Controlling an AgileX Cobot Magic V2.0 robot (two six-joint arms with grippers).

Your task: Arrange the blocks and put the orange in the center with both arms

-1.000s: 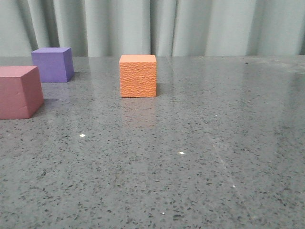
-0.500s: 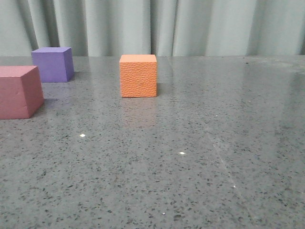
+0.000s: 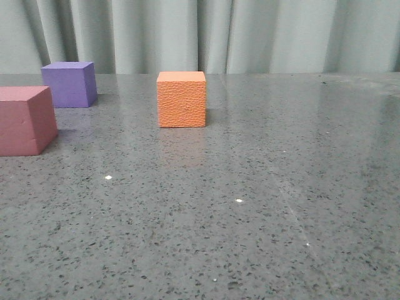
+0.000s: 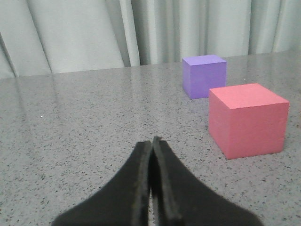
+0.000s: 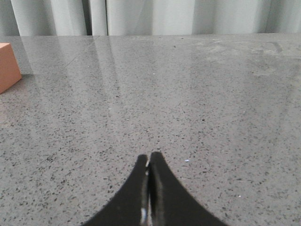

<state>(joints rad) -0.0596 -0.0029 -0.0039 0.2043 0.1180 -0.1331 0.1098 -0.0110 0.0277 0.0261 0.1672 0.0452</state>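
Observation:
The orange cube (image 3: 181, 99) with a pebbled surface stands on the grey speckled table, left of the middle in the front view; its edge shows in the right wrist view (image 5: 7, 66). The purple cube (image 3: 69, 84) stands at the far left; the pink-red cube (image 3: 24, 120) is nearer, at the left edge. Both show in the left wrist view: purple (image 4: 204, 76), pink-red (image 4: 247, 119). My left gripper (image 4: 151, 141) is shut and empty, low over the table, apart from the pink-red cube. My right gripper (image 5: 149, 156) is shut and empty over bare table. Neither gripper shows in the front view.
The grey speckled table (image 3: 262, 187) runs back to a pale curtain (image 3: 250, 34) along its far edge. A faint scratch line crosses the table's right part.

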